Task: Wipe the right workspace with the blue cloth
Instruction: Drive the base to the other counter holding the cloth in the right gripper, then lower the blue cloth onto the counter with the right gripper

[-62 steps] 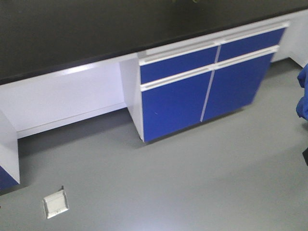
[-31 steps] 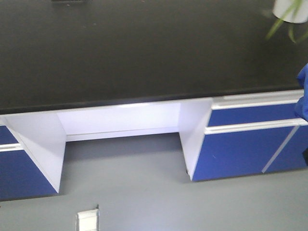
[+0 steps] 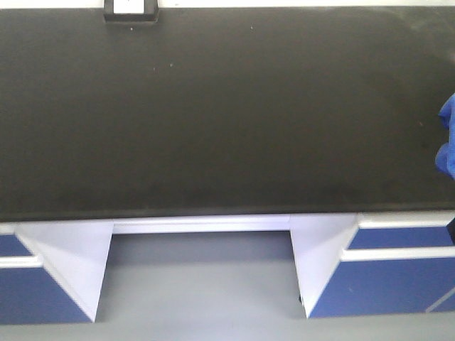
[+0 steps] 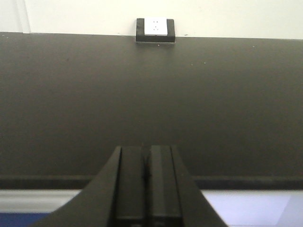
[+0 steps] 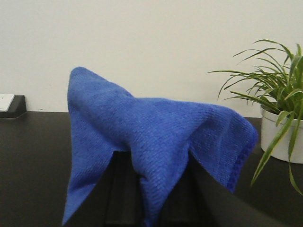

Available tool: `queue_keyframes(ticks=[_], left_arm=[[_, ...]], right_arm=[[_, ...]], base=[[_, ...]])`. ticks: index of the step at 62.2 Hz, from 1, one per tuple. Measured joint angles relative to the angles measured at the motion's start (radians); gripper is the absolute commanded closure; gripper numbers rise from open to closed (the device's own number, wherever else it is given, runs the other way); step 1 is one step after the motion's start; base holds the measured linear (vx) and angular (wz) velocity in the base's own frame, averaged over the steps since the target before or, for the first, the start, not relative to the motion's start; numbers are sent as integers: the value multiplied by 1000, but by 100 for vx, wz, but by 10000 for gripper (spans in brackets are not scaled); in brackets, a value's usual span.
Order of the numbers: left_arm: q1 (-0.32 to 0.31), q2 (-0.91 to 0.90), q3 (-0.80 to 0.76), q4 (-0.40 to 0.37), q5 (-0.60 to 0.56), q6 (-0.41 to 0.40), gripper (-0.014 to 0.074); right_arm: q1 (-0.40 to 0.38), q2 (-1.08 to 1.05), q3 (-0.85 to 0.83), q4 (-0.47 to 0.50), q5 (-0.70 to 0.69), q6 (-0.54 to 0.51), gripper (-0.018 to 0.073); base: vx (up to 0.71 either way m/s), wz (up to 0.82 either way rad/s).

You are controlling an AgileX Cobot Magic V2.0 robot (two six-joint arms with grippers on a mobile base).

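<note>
The right workspace (image 3: 227, 114), a wide matte black benchtop, fills the front view and stretches ahead in the left wrist view (image 4: 151, 94). The blue cloth (image 5: 156, 137) is pinched between the fingers of my right gripper (image 5: 151, 189), which is shut on it; the cloth drapes over both fingers and hides their tips. A corner of the blue cloth (image 3: 447, 138) shows at the right edge of the front view, above the benchtop. My left gripper (image 4: 147, 156) hangs over the bench's front edge, shut with nothing between its fingers.
A small black box with a white power outlet sits at the back of the bench against the white wall, also at the box (image 3: 130, 10). A potted green plant in a white pot (image 5: 279, 127) stands at the right. Blue cabinets (image 3: 387, 277) and a knee gap lie below.
The view has swung and advanced: the bench now lies square ahead and fills the frame, the floor has nearly left view, and the box appears at top left. The cloth stays at the right edge.
</note>
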Motion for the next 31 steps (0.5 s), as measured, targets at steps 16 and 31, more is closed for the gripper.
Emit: queue_keyframes(ticks=[16,31], left_arm=[[0,0,0,0,0,0,602],[0,0,0,0,0,0,602]], right_arm=[[0,0,0,0,0,0,559],[0,0,0,0,0,0,559]], base=[[34,4],[28,2]])
